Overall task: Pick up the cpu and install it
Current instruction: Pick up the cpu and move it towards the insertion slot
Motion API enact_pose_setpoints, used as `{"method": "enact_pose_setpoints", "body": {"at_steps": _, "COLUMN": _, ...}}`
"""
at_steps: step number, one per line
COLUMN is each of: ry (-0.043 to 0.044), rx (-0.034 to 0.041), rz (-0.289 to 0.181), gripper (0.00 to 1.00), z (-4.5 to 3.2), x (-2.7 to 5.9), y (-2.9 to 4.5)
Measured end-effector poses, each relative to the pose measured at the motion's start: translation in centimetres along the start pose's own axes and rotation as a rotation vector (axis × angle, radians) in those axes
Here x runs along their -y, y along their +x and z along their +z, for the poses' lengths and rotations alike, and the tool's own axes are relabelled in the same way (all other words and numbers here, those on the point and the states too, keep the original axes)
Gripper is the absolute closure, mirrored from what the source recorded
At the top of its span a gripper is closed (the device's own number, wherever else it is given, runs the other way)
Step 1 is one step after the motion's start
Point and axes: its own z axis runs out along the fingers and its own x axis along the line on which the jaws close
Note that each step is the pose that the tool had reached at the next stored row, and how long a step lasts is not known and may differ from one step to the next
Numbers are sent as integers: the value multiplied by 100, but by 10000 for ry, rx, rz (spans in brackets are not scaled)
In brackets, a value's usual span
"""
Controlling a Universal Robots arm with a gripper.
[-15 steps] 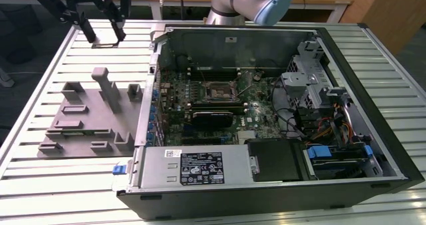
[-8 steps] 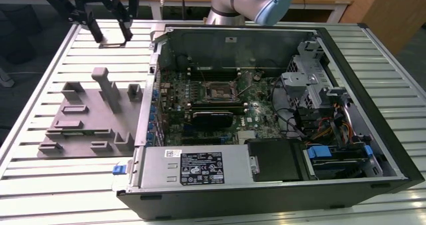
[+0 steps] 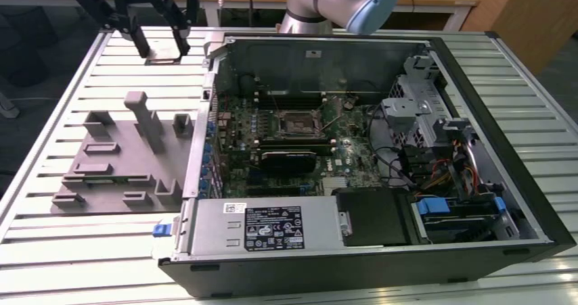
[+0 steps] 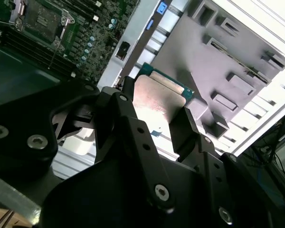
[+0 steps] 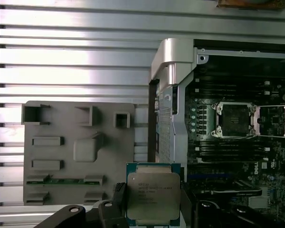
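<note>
Gripper [image 3: 162, 50] clenched on the cpu [image 5: 153, 197], silvery top showing in the first wrist view; hanging over the slatted table [image 3: 72, 251] at ten o'clock from the computer case [image 3: 361, 274].

An open computer case [image 3: 361, 272] lies on the slatted worktop [image 3: 81, 251]; a grey fixture plate [image 3: 104, 157] sits just beside it.

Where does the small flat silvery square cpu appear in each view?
Exterior view: cpu in the black gripper, beyond the grey fixture plate.
Second wrist view: cpu between the fingers, before the plate.
First wrist view: cpu beside the plate.
Shared landmark: the plate.
</note>
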Motion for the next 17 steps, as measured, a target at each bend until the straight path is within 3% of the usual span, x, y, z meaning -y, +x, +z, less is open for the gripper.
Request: {"method": "enact_pose_setpoints", "body": {"at_steps": 17, "ry": 1, "rx": 0, "rz": -1, "gripper": 46, "z": 24, "x": -9, "y": -323}}
